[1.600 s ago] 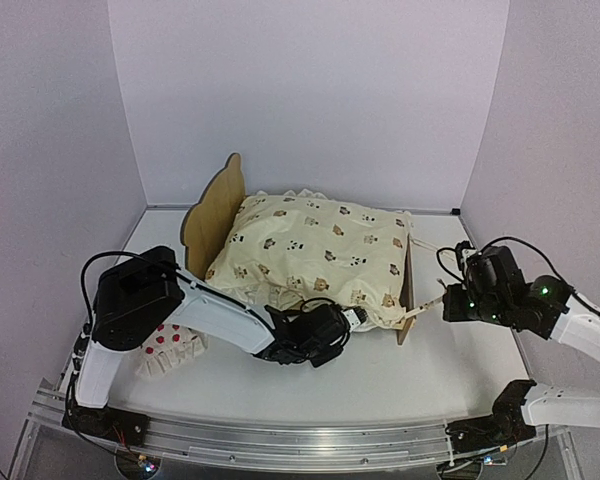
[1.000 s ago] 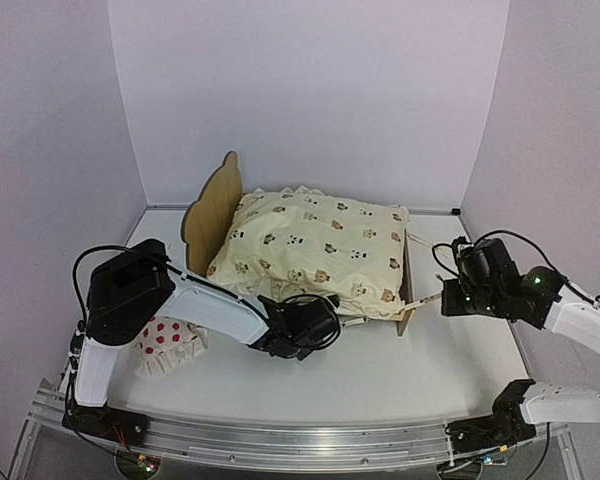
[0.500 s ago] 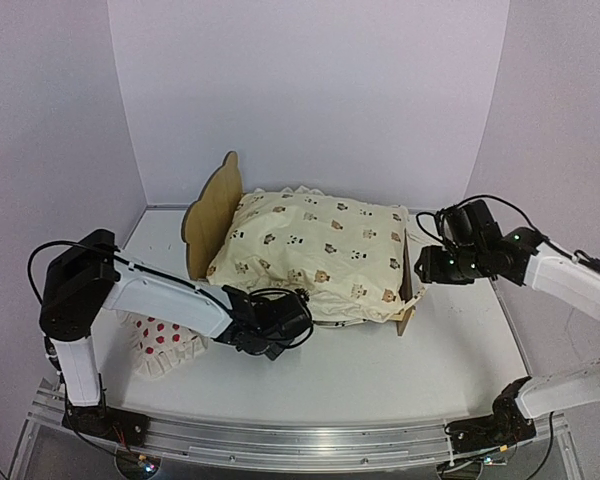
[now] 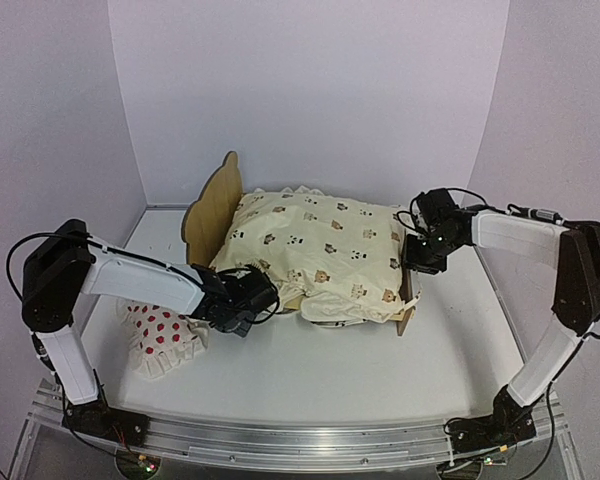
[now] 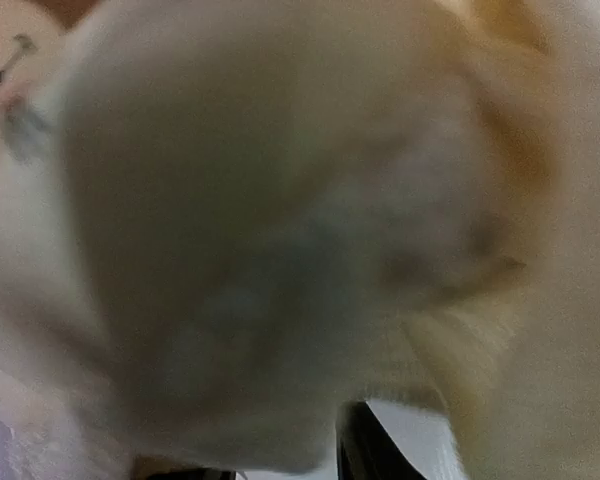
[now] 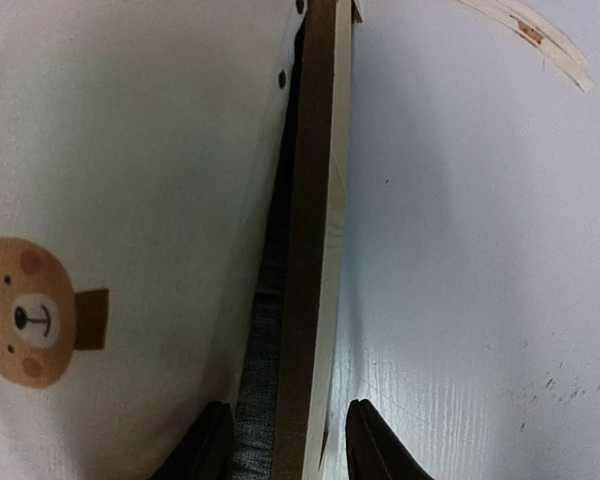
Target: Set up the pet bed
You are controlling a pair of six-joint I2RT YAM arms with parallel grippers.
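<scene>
The pet bed stands mid-table, its plywood headboard [image 4: 212, 205] at the left and its footboard [image 4: 408, 278] at the right. A cream animal-print quilt [image 4: 320, 245] lies spread over it. My left gripper [image 4: 257, 293] is at the quilt's front-left corner. In the left wrist view, blurred quilt cloth [image 5: 280, 220] fills the frame and hangs between the parted fingers [image 5: 365, 452]. My right gripper [image 4: 418, 258] is open astride the footboard [image 6: 315, 250], one finger [image 6: 208, 445] on the quilt side and the other on the table side, neither touching the board.
A small white pillow with red dots [image 4: 165, 335] lies on the table at the front left, under the left arm. White walls close in the table on three sides. The metal rail [image 4: 300, 440] with the arm bases runs along the near edge.
Both grippers have opened. My left gripper slid left along the quilt's front edge. My right gripper moved a little left and down to the footboard.
</scene>
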